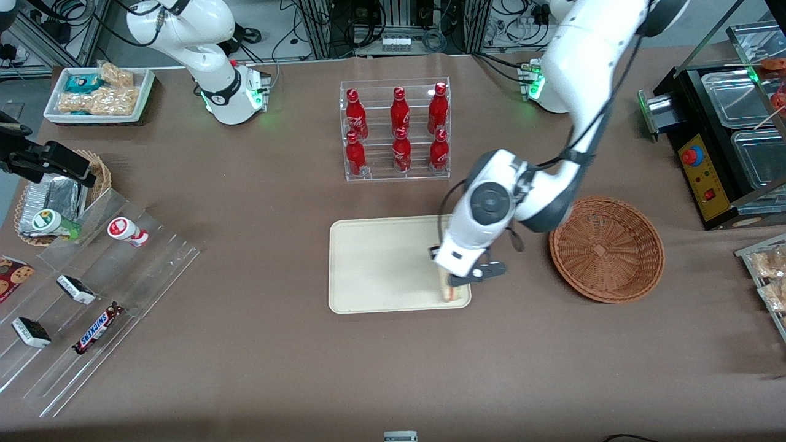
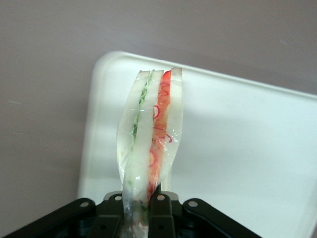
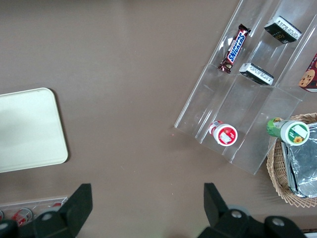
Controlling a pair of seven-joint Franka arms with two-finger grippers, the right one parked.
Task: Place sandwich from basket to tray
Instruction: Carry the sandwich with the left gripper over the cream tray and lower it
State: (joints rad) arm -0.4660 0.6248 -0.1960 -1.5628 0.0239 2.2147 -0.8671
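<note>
Left wrist view gives the clearest look: the sandwich (image 2: pixel 151 144) sticks straight out from between the jaws, its cut edge showing pale bread with a green layer and a red-orange one, all under a clear, glossy wrap. The gripper (image 2: pixel 142 210) has its two fingers drawn in tight against the wedge's narrow end, so the jaws are nearly closed and clamped on the bread, with nothing else touching them. Past the fingertips, under the free end of the wedge, lies the cream tray (image 2: pixel 237 148), one rounded corner just outside the sandwich.

I would judge the thing light and soft. The bread looks squashed where the fingers pinch it and bows outward farther along, so a hard squeeze would crush it, and the wrap looks slippery. Holding it across the flat faces near one end, as here, seems sensible.

From the front, the gripper (image 1: pixel 465 283) hangs low over the tray (image 1: pixel 381 264) at the corner nearest the camera on the working arm's side, the sandwich (image 1: pixel 452 293) poking out below it near the rim. The wicker basket (image 1: pixel 607 248) sits empty just beside the tray, toward the working arm's end.
</note>
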